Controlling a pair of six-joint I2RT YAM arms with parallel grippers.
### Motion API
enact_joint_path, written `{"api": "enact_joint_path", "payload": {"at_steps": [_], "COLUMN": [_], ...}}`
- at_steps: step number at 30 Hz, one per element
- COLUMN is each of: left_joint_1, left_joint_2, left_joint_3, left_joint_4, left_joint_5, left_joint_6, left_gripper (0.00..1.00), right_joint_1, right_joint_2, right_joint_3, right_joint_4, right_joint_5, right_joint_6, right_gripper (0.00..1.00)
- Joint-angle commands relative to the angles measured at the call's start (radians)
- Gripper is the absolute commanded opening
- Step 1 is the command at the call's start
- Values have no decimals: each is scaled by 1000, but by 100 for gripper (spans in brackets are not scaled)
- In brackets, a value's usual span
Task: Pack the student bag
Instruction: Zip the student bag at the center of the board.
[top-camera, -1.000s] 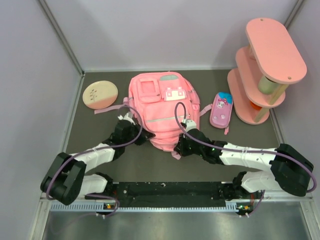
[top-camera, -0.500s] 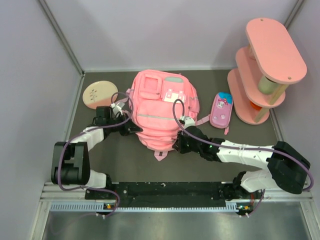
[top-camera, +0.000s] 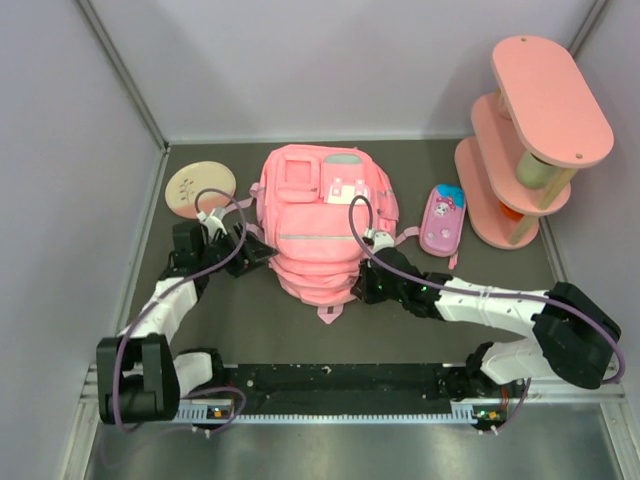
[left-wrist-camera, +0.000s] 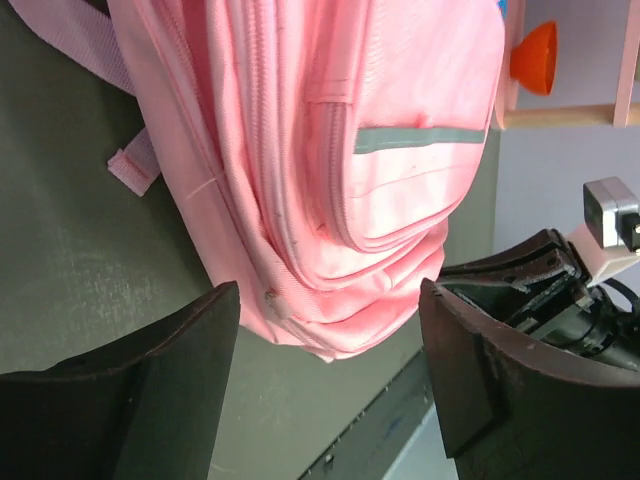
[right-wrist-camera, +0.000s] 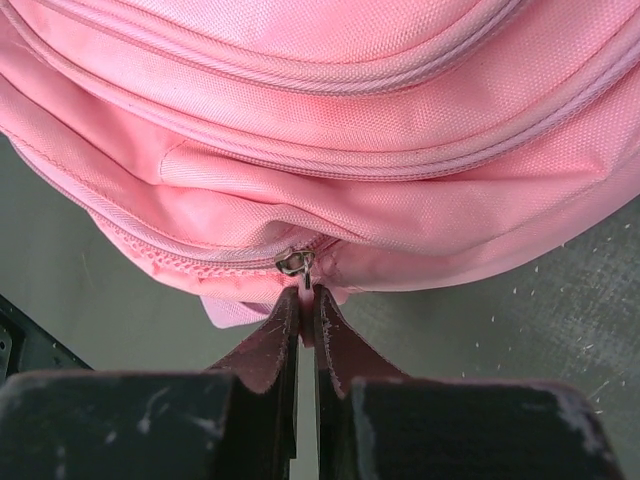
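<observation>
The student bag (top-camera: 320, 225) lies flat on the table (top-camera: 240, 320), front pockets up, its long axis running away from the arms and its carry loop (top-camera: 327, 312) at the near end. The right end effector (right-wrist-camera: 305, 293) is pinched almost closed, with the tab of the zipper pull (right-wrist-camera: 293, 264) apparently caught at its fingertips. The bag rises directly ahead of it, and the zipper seam runs crosswise, curving away to either side. The left end effector (left-wrist-camera: 328, 288) gapes wide, holding nothing, with the bag's side just beyond its fingers. The right arm is the one on the zipper, so any pull should follow that seam sideways.
</observation>
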Motion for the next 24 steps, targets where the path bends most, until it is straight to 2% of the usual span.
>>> {"api": "enact_joint_path", "payload": {"at_steps": [1,2,3,6,11,16,23,24], "left_joint_1": [-51,-65,-146,-288,-369,-413,-540,-551], "left_joint_2": [-159,-214,-241,-322,-377,-344,-250,-232], "left_joint_3": [-55,-64,-88,-145,-249,-256,-282,-282], "left_joint_4": [42,36,38,51,119,150,266,287], "left_joint_5": [-108,-129,-189,-289,-372,-385,-493,-499], "left_joint_6": [-123,-147,-175,-282,-405,-428,-517,-532], "left_gripper": [81,82,82,82,82,82,81,76], "right_joint_1": [-7,2,25,109,215,238,240,240], "right_joint_2": [3,1,1,11,46,72,90,92], "right_joint_3": [-23,-26,-32,-17,24,29,77,78], "right_joint_4": [53,63,84,90,83,69,69,73], "right_joint_5": [-18,-28,-38,-31,-8,51,28,23], "right_joint_6": [-21,-18,-16,-3,52,89,39,37], "right_gripper": [0,0,0,0,0,0,0,0]}}
